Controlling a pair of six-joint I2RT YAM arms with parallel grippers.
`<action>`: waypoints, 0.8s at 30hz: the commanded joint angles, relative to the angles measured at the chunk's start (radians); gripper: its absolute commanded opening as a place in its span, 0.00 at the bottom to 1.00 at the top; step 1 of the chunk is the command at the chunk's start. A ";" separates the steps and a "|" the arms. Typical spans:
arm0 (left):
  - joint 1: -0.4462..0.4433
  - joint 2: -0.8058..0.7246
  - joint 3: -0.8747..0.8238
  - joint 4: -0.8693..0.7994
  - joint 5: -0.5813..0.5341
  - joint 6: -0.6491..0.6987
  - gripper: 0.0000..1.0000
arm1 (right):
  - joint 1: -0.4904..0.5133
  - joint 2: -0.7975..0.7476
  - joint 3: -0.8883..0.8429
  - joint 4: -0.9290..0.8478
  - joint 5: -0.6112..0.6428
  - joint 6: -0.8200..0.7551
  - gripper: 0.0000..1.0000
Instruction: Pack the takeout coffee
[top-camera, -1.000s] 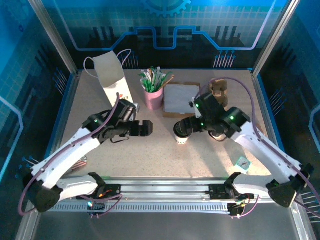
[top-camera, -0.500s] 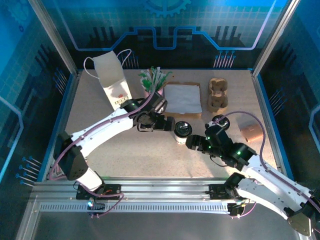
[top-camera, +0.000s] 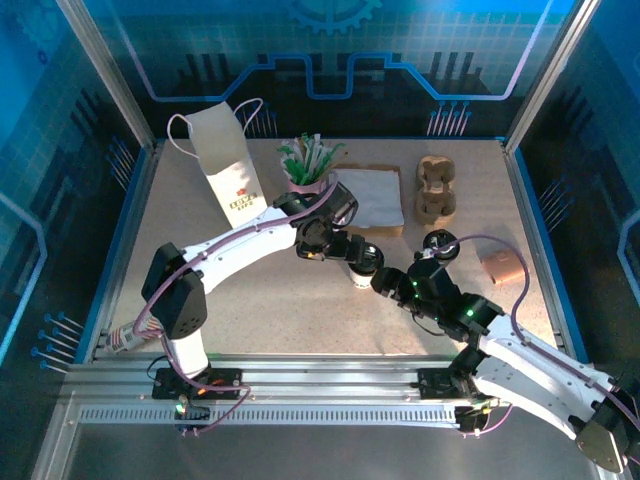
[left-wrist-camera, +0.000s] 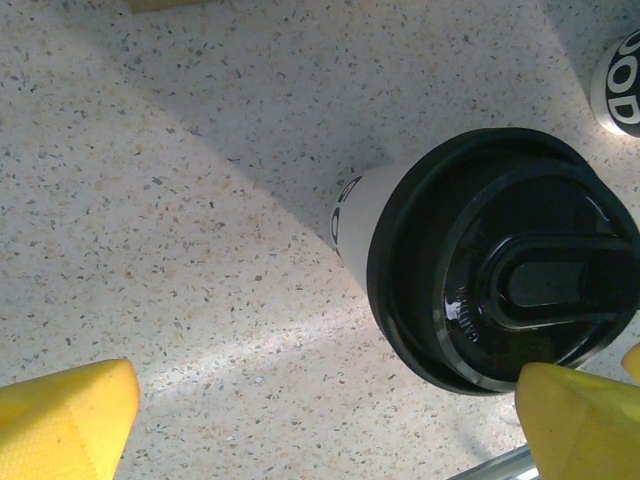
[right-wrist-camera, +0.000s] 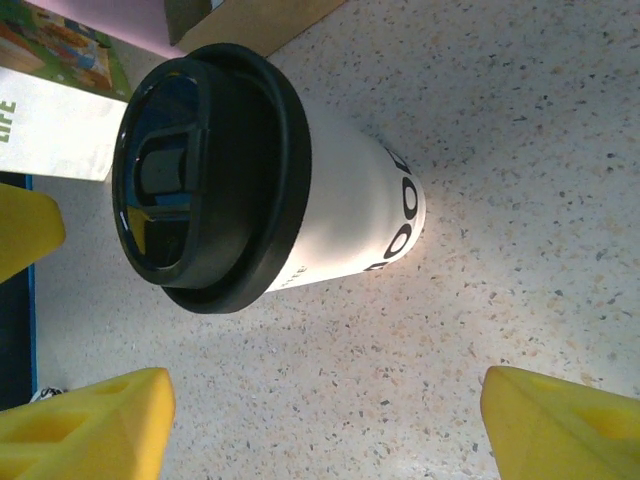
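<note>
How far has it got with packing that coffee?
Done: the black lid sits on the white cup. In hand: the left fingers and right fingers hover open close beside it, neither gripping. Left: the cup stands on the table, not yet packed away.

**Lidded cup between wide-spread yellow pads**

A white tapered paper cup (left-wrist-camera: 355, 215) stands upright on the speckled beige desk (left-wrist-camera: 200, 200). It is capped by a black round plastic lid (left-wrist-camera: 505, 260) with a raised oval tab at its centre. Dark print curves down the cup's side. The left gripper (left-wrist-camera: 325, 425) hangs above with its jaws spread wide. One yellow padded fingertip (left-wrist-camera: 65, 420) is well clear of the cup. The other overlaps the lid's rim, and whether it touches is unclear. A black round object with white lettering (left-wrist-camera: 622, 85) sits near the cup, apart from it.
</note>
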 joint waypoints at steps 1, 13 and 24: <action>-0.006 0.036 0.035 -0.031 0.004 0.013 0.98 | 0.012 0.007 -0.018 0.067 0.032 0.051 0.80; -0.006 0.080 0.042 -0.024 0.011 0.008 0.98 | 0.008 0.002 -0.095 0.180 0.038 0.128 0.79; -0.005 0.086 -0.002 -0.004 0.028 0.002 0.98 | 0.004 -0.024 -0.188 0.353 0.059 0.217 0.79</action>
